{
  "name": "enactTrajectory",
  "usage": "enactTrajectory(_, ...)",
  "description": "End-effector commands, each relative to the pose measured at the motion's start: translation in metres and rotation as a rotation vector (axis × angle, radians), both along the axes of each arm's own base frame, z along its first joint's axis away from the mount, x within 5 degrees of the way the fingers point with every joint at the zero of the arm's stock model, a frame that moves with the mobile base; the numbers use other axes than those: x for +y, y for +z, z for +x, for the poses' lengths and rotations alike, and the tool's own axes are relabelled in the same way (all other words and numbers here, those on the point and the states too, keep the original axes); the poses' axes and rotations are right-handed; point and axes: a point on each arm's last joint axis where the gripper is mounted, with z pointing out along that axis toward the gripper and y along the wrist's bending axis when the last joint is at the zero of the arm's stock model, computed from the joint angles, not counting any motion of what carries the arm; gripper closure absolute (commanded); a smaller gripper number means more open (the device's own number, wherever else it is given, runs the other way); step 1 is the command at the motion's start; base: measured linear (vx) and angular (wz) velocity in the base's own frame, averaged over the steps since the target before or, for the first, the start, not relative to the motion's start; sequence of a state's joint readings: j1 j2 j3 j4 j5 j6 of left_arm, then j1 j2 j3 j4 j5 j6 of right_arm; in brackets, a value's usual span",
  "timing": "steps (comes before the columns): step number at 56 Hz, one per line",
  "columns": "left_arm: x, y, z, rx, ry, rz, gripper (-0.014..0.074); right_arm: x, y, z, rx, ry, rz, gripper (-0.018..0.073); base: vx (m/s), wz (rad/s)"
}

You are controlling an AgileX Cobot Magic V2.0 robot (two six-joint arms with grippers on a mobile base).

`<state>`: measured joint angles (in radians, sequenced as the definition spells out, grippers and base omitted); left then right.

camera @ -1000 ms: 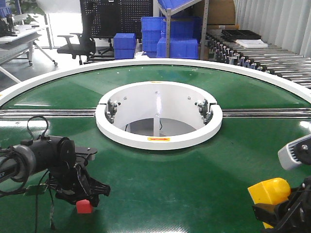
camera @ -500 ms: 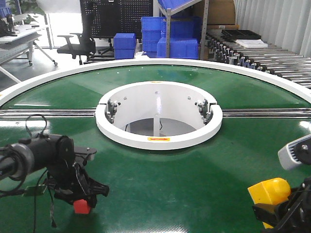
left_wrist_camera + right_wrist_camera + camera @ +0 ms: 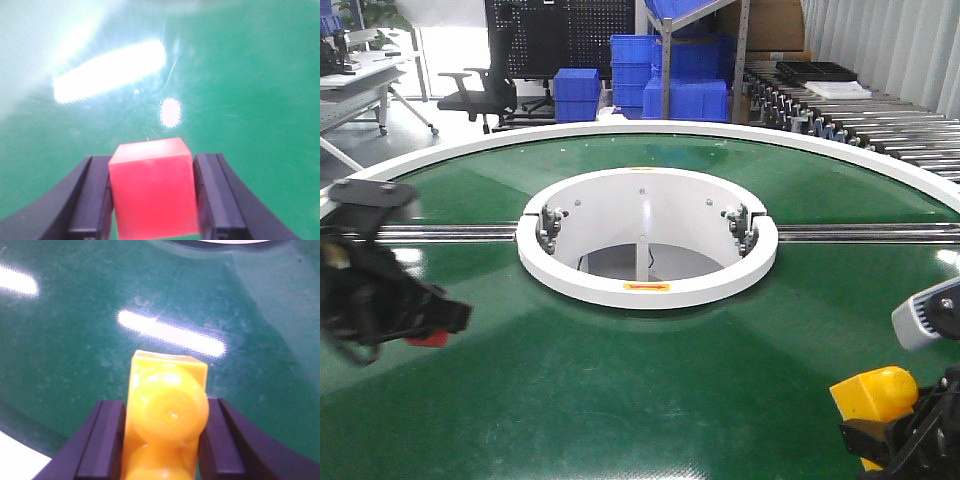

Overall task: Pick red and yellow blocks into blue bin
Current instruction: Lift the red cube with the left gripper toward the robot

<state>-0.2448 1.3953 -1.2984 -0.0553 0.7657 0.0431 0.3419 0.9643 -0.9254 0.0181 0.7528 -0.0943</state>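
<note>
The broad round green conveyor table (image 3: 650, 420) fills the front view, with its raised white ring hub (image 3: 647, 290) at the centre. Far behind it, stacked blue plastic crates (image 3: 636, 62) stand by the shelving. I cannot tell whether any of them is the blue bin, and no bin shows on the table or in either wrist view, so I cannot say which way it lies from the jaws or which arm is nearer to it. Both blocks are already held. At the lower right corner of the front view, the black right gripper (image 3: 166, 440) has its jaws pinched on the yellow plastic two-stud brick (image 3: 167, 390). They bear on the long flanks of the yellow brick, so its long axis runs along the fingers and the far end juts past the tips, studs facing the wrist camera. At the left edge of the front view, the black left gripper (image 3: 151, 172) is motion-blurred, and its jaws are clamped on two opposite faces of the small plain red plastic cube (image 3: 152, 200). The red cube looks to be held off the belt. The carry and release therefore depend on bringing each gripper over the bin's opening, which has yet to come into sight.
</note>
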Motion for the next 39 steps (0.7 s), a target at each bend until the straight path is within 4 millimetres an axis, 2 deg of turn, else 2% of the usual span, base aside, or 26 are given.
enactTrajectory(1, 0.008, 0.031, -0.039, -0.199, 0.0, -0.068, 0.038, -0.001, 0.017, 0.001, -0.105, 0.001, 0.028, 0.0252, 0.0, 0.0)
enactTrajectory(10, 0.023, 0.03, -0.103, -0.306, 0.002, -0.11, 0.0377, -0.001, 0.016, 0.0, -0.098, 0.001, 0.026, 0.0252, 0.0, 0.0)
enactTrajectory(20, 0.038, 0.013, -0.16, -0.376, 0.002, -0.128, 0.0377, -0.001, 0.016, 0.0, -0.096, 0.001, 0.025, 0.0252, 0.0, 0.0)
enactTrajectory(31, 0.05, -0.001, -0.206, -0.51, 0.004, -0.162, 0.0377, -0.001, 0.016, 0.0, -0.096, 0.001, 0.025, 0.0252, 0.0, 0.0)
enactTrajectory(39, 0.053, -0.004, -0.217, -0.504, 0.003, -0.164, 0.0372, -0.001, 0.016, 0.0, -0.096, 0.001, 0.025, 0.0252, 0.0, 0.0)
